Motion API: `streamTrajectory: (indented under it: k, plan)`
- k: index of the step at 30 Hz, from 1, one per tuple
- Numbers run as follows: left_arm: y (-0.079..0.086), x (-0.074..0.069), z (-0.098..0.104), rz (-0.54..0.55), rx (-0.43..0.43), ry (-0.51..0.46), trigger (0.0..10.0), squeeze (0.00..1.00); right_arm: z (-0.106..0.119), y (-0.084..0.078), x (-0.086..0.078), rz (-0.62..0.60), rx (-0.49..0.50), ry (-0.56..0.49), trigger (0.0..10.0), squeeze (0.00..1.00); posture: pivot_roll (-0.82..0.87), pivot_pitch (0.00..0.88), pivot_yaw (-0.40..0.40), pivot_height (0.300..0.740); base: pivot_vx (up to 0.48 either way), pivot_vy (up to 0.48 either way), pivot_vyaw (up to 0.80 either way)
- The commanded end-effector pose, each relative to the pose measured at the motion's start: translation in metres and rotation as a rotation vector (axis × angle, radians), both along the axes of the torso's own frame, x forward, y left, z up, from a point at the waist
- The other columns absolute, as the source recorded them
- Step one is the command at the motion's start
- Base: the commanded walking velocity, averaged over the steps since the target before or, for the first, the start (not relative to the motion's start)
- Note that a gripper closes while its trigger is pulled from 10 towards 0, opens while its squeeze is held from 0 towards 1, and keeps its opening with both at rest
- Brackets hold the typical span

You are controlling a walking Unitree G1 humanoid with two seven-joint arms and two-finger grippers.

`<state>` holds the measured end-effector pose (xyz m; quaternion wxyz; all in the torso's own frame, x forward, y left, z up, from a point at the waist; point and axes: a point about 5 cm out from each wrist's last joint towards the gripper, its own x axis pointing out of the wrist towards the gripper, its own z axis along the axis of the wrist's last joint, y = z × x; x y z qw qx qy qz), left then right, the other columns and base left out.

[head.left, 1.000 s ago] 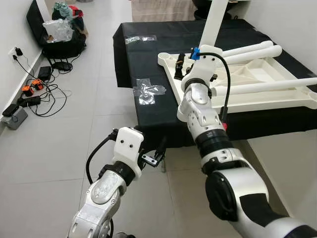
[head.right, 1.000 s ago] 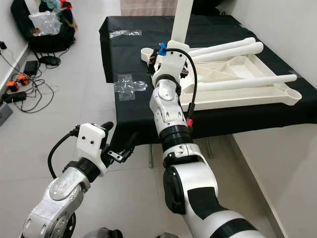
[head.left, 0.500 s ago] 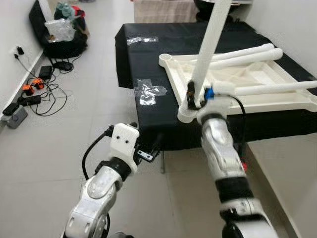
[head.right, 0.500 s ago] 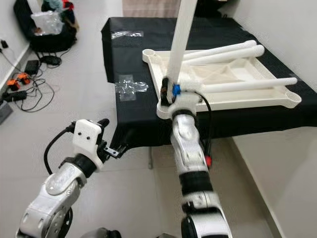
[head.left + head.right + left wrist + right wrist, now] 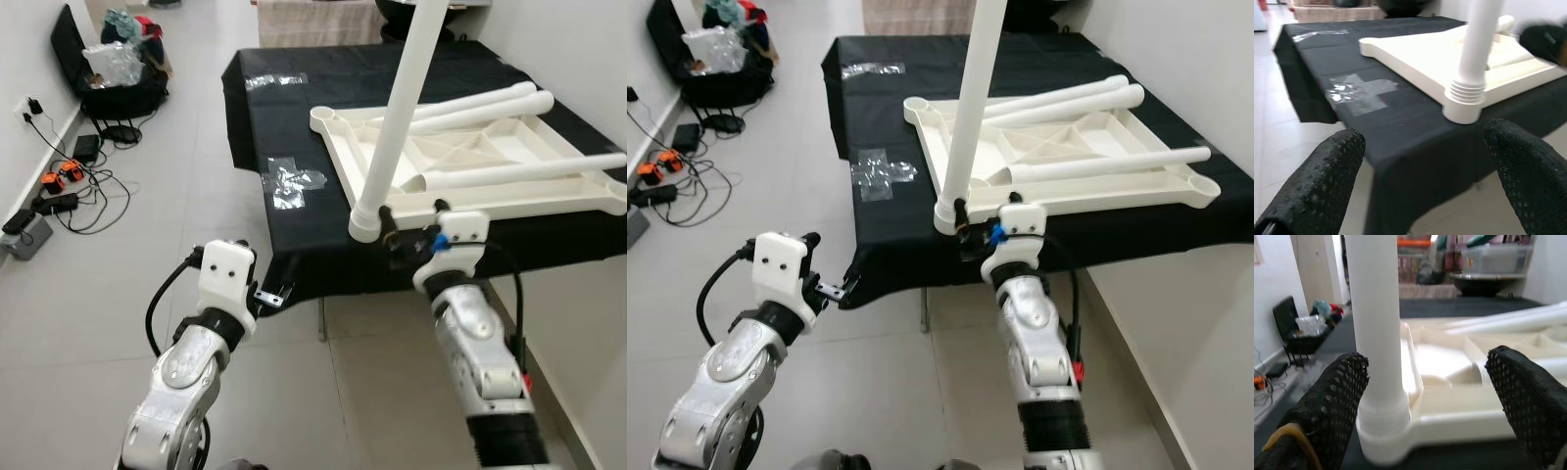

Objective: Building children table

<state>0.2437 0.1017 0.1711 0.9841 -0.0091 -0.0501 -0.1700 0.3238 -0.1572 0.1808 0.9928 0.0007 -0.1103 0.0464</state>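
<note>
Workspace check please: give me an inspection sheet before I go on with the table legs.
Surface: black cloth covers the work table.
Job's things: white tabletop lies upside down; one leg stands upright in the near corner socket; loose legs lie across the tabletop.
Clutter: strips of clear tape on the cloth.
Grippers: right gripper open, just in front of the standing leg's base; left gripper open, low beside the cloth's edge.
Cables: cords and chargers on the floor by the wall.
Surroundings: black bag against the wall.
</note>
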Motion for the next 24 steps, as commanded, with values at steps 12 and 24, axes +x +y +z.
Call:
streamTrajectory:
  k: [12,24]
  plan:
    - [-0.007,-0.006,0.0,-0.033,0.004,-0.008,10.0,0.0,0.033,0.003,0.026,0.044,0.016,-0.069,10.0,1.0,0.01,0.067,-0.069,0.74,0.0,0.0,0.0]
    - [-0.01,-0.007,0.0,-0.047,0.004,-0.006,10.0,0.0,0.041,0.012,0.05,0.231,0.025,-0.018,10.0,0.0,0.01,0.065,-0.072,0.74,0.0,0.0,0.0]
